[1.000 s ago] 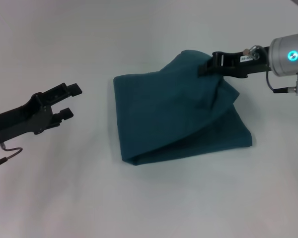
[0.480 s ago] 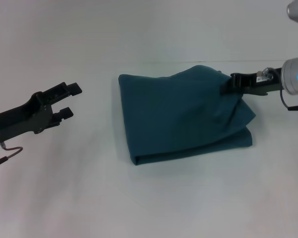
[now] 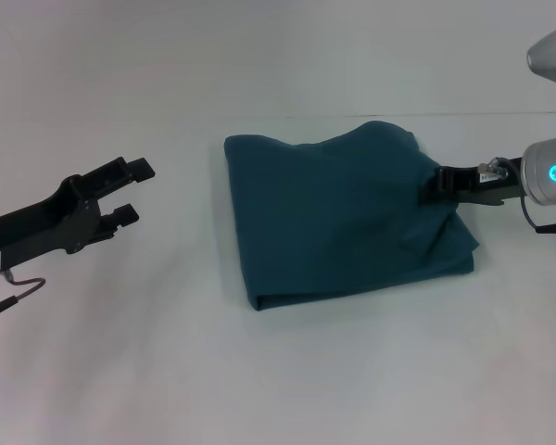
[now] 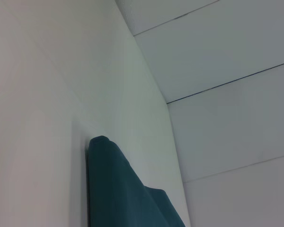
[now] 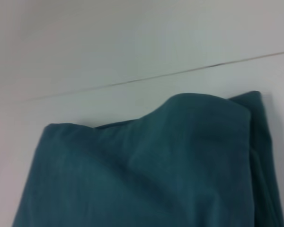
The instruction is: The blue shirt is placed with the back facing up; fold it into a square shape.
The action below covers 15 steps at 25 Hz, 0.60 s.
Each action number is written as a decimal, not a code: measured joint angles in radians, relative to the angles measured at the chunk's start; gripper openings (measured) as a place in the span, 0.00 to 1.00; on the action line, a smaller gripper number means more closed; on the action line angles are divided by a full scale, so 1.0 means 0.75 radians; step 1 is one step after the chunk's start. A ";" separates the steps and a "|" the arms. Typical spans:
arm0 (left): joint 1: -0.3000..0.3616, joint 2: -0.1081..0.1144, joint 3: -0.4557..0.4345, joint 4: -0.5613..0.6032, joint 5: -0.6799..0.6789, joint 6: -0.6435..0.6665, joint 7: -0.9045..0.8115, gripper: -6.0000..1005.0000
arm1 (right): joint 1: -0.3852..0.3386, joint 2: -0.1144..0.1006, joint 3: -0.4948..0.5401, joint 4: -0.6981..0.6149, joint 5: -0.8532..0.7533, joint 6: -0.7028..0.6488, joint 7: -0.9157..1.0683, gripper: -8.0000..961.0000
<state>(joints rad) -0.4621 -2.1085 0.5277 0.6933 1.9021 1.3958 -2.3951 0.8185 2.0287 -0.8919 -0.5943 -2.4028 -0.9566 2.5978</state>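
The blue shirt [image 3: 343,218] lies in the middle of the white desk [image 3: 259,371], folded into a thick, almost square pad. The near edge is a smooth fold, and its far right corner bulges up. It looks soft, light and floppy, so it should be held by an edge or corner, not the middle. Its slightly longer side runs left to right. The left claw [image 3: 128,191] hovers open, well apart to the left. The right claw [image 3: 433,182] is pinching the shirt's right edge, where the cloth bunches
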 joint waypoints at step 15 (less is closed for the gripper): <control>-0.004 0.000 0.000 -0.016 0.000 0.007 0.002 0.94 | 0.003 -0.053 0.008 0.016 -0.144 0.114 0.104 0.42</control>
<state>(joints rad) -0.4648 -2.1082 0.5277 0.6811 1.9021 1.4012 -2.3935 0.8207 1.9891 -0.8858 -0.5821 -2.5105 -0.8709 2.6759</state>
